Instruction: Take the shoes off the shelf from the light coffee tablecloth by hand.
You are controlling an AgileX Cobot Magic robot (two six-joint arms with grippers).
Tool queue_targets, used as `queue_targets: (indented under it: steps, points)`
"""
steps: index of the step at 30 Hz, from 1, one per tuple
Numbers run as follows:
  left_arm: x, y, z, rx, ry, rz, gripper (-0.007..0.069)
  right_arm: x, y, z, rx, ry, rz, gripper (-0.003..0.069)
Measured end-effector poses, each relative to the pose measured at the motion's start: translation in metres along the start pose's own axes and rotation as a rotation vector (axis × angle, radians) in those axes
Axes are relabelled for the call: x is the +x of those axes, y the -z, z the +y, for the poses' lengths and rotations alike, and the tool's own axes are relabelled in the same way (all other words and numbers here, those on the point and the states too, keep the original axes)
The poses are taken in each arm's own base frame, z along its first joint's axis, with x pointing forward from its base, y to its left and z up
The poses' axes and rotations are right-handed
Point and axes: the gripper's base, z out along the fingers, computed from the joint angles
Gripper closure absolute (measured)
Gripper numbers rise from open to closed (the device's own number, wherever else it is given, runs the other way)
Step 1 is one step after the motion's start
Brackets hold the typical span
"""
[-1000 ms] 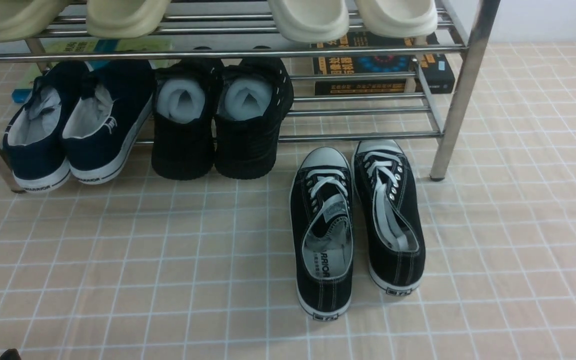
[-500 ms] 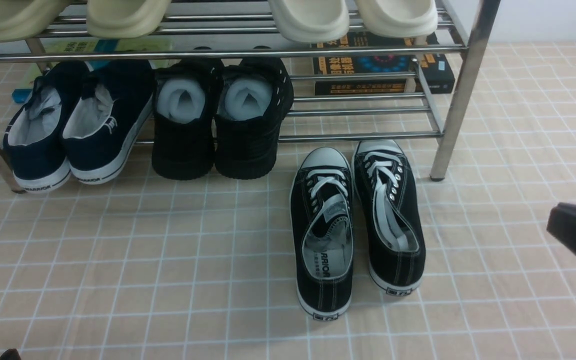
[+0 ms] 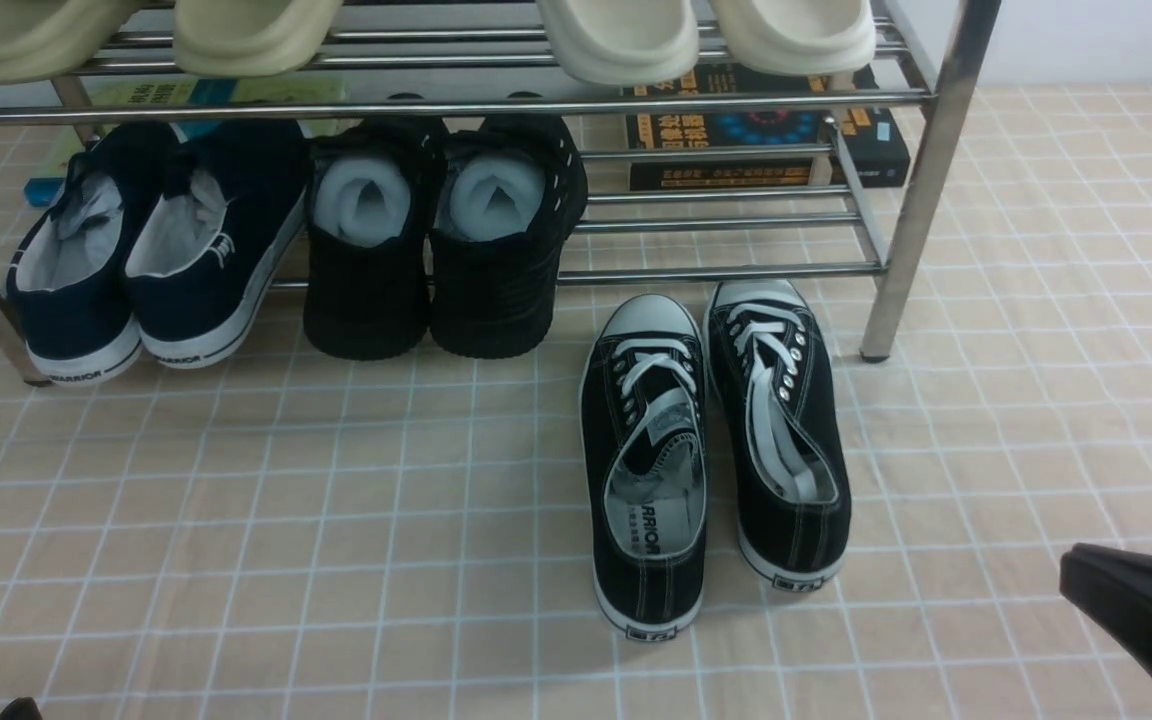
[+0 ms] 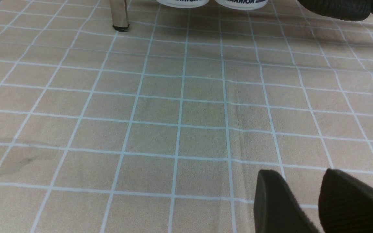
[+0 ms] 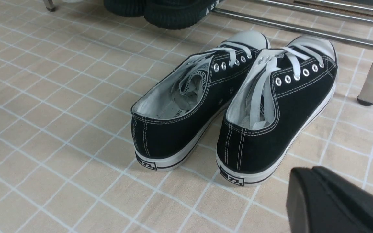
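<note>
Sneakers (image 3: 711, 455) side by side on your checked tablecloth (image 3: 236, 520), toes just short of chrome rack (image 3: 921, 180), right gripper (image 3: 1141, 615) closed, empty, left gripper (image 4: 319, 200) apart.

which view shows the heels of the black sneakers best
The right wrist view: both heels of the black sneakers face it, labels visible. The front view shows the pair from above, heels foreshortened. The left wrist view shows none of them.

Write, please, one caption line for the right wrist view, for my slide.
Black lace-up shoes standing side by side on the checked tablecloth, toes toward the metal shelf, the shut right gripper to the right of their heels.
</note>
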Motion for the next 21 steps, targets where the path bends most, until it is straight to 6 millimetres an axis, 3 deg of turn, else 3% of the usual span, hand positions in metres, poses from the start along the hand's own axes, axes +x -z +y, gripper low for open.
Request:
queue_targets:
  steps: [5, 9, 21]
  points:
    - [0.0, 0.0, 0.0, 0.0, 0.0, 0.0, 0.0384, 0.0, 0.005, 0.0, -0.003, 0.001, -0.028, 0.0654]
    - [0.0, 0.0, 0.0, 0.0, 0.0, 0.0, 0.0384, 0.007, 0.021, -0.006, 0.038, 0.001, -0.114, 0.065]
    - [0.0, 0.0, 0.0, 0.0, 0.0, 0.0, 0.0384, 0.076, 0.048, -0.033, 0.428, -0.096, -0.174, 0.0642]
